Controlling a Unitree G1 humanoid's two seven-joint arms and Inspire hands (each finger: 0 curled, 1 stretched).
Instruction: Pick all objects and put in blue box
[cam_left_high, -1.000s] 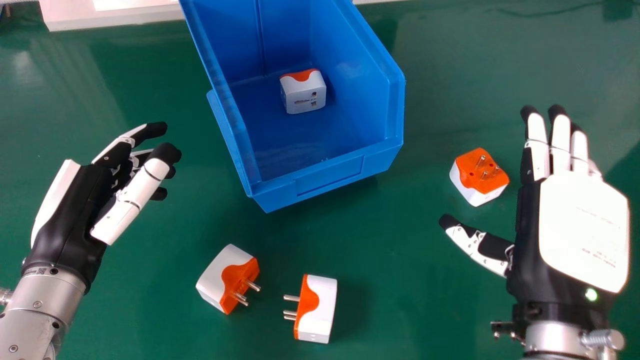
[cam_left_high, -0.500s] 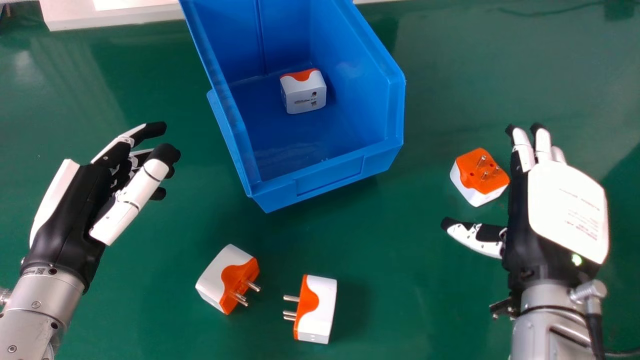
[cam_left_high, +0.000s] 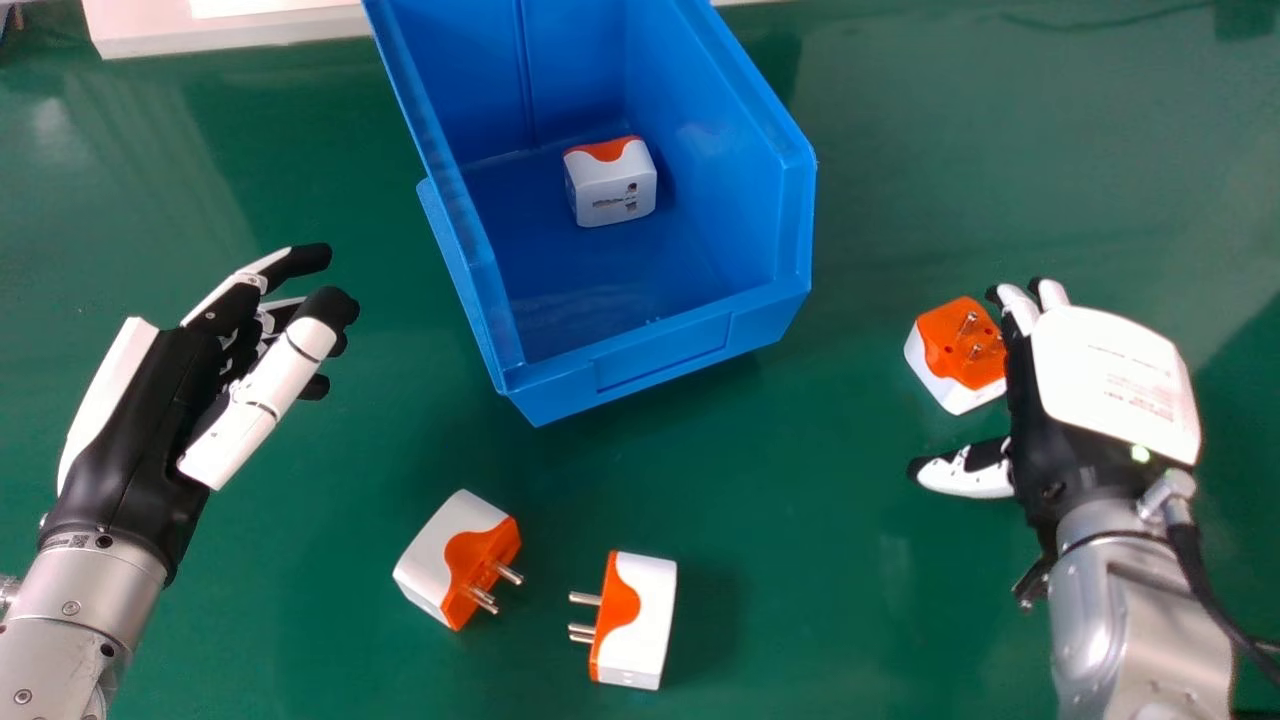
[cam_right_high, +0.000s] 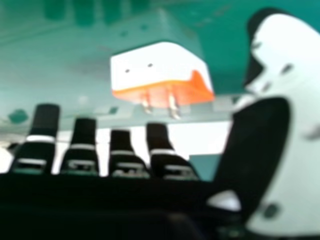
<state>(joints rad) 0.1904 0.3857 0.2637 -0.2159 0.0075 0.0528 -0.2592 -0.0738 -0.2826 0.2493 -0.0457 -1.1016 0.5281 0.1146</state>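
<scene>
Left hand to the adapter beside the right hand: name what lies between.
The near end of the blue box, with green table on both sides, in the head view.

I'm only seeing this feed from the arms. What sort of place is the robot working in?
Probably a lab or training bench rather than a home: a plain green tabletop, an open blue box for sorting, and four matching plug adapters, one already inside it.

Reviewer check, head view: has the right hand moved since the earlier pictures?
Yes. The right hand has shifted toward the view's left, closing on the unmoved adapter beside it, whose right edge it now overlaps in that view.
</scene>
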